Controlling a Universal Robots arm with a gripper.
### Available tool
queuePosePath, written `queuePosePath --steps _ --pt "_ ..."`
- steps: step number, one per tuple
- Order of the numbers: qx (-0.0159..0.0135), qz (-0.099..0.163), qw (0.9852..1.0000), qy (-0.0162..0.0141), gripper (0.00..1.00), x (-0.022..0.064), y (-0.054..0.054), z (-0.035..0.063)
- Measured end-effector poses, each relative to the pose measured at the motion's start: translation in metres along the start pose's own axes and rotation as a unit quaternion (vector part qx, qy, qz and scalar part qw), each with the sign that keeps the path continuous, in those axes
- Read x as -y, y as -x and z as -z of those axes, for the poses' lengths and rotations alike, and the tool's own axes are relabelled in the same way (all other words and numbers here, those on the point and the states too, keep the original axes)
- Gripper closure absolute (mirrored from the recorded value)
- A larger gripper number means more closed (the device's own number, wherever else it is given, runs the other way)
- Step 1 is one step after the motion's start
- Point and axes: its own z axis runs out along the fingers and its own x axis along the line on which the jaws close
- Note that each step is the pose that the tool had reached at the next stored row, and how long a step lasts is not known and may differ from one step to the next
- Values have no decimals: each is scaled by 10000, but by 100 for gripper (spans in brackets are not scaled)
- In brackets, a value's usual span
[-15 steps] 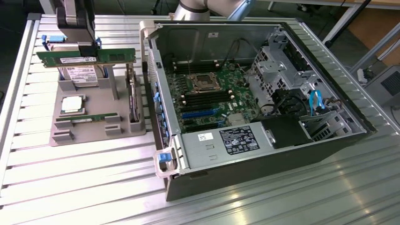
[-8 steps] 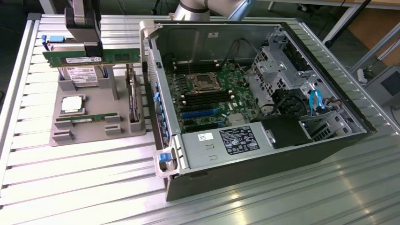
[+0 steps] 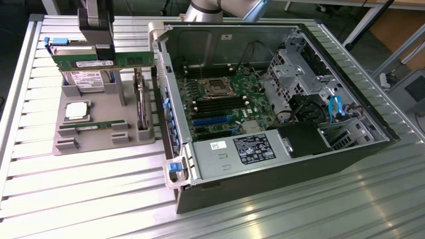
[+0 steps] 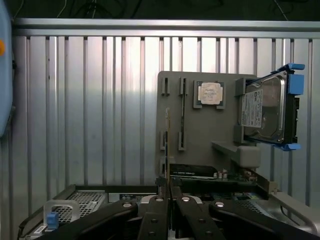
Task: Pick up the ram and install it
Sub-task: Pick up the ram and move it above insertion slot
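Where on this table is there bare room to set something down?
Bare table lies at the exterior view's lower left, bordered by the grey tray and the computer case. A narrower strip runs along the case's lower-right side. The tray and the case's inside are crowded; the gripper holds the ram above the tray.

Found the ribbed bare-aluminium table top (image 3: 86,199) smooth and brightly reflective; noted the flat grey moulded parts holder (image 3: 99,143) as matt plastic; saw lacquered green board and a white paper label on the long slim green circuit-board ram stick (image 3: 136,60); read the square silver processor chip (image 4: 210,93) as bright, smooth metal; found satin metal, a paper sticker and glossy blue plastic rails on the boxy silver hard drive (image 4: 265,107); saw dull galvanised sheet steel inside the open black-painted tower computer case (image 3: 265,184), matt outside.
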Motion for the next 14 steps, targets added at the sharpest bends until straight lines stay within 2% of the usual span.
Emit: queuePosePath --steps 14 --pt "-35 -2 10000 7 88 156 0 8"
